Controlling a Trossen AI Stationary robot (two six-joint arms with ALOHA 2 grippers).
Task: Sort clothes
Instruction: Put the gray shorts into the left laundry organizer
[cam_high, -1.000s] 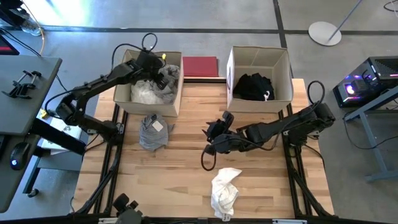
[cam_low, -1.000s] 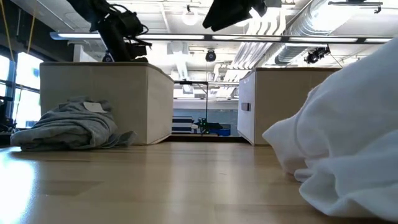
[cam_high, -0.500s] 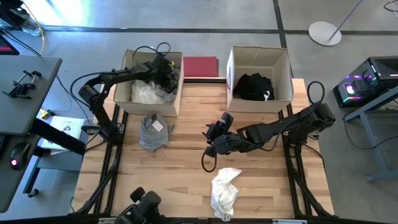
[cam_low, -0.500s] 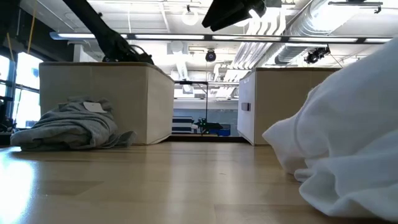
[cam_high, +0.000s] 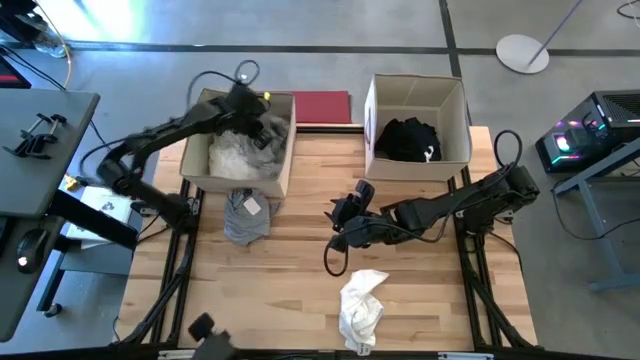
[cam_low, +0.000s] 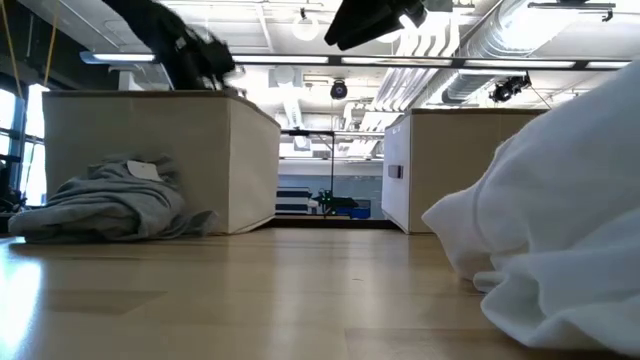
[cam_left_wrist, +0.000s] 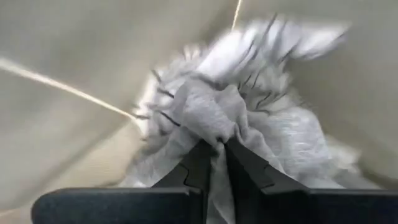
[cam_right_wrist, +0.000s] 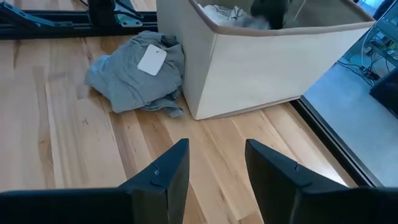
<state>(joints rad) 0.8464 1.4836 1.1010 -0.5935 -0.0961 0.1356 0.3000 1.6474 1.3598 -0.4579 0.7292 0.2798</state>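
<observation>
Clothes — grey heap (cam_high: 246, 214), white bundle (cam_high: 361, 307) on the table; light pile (cam_high: 240, 152), black pile (cam_high: 405, 139) boxed.

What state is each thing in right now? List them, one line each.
Left gripper: shut on a light grey fabric garment inside the left beige fabric box.
Right gripper: open, empty, above the wooden table.
Grey tagged garment: crumpled beside the left box.
White garment: crumpled on the table.
Black garments: piled in the right beige fabric box.
</observation>
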